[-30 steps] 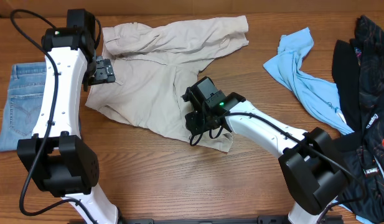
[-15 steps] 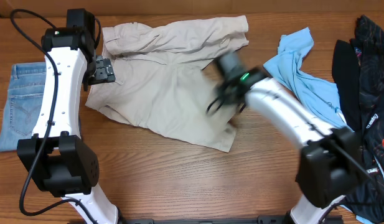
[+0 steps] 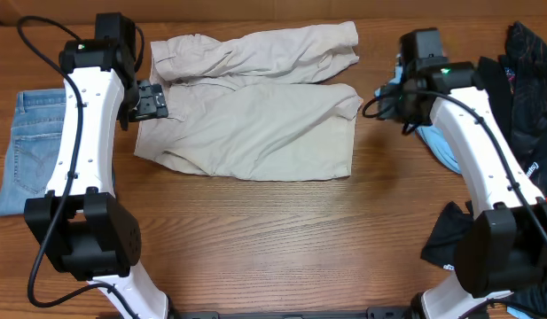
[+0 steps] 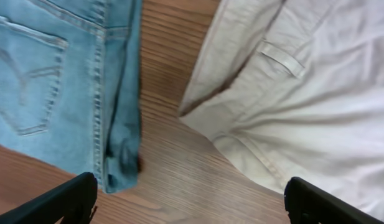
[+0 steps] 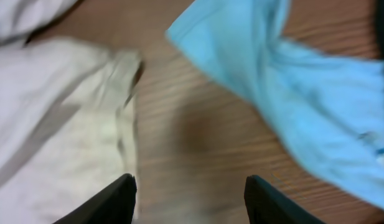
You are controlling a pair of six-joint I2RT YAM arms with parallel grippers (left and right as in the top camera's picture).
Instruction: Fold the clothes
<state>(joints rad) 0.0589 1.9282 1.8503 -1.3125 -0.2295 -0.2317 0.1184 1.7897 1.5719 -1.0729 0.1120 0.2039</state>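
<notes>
The near part of the desk (image 3: pixel 273 239) is bare wood, with black clothes (image 3: pixel 524 62) heaped along the right edge from the near corner to the far one. Folded jeans (image 3: pixel 25 151) lie at the left edge. Beyond the bare strip, the beige shorts (image 3: pixel 255 128) lie spread flat across the far half, from just beside the jeans to past the middle, with one leg along the far edge. The left gripper (image 4: pixel 188 202) hangs over the gap between the jeans and the waistband end of the shorts, its jaws wide apart and empty. The right gripper (image 5: pixel 192 199) hangs over bare wood between the hem of the shorts and the light-blue shirt (image 5: pixel 316 106), its jaws also apart and gripping nothing.
</notes>
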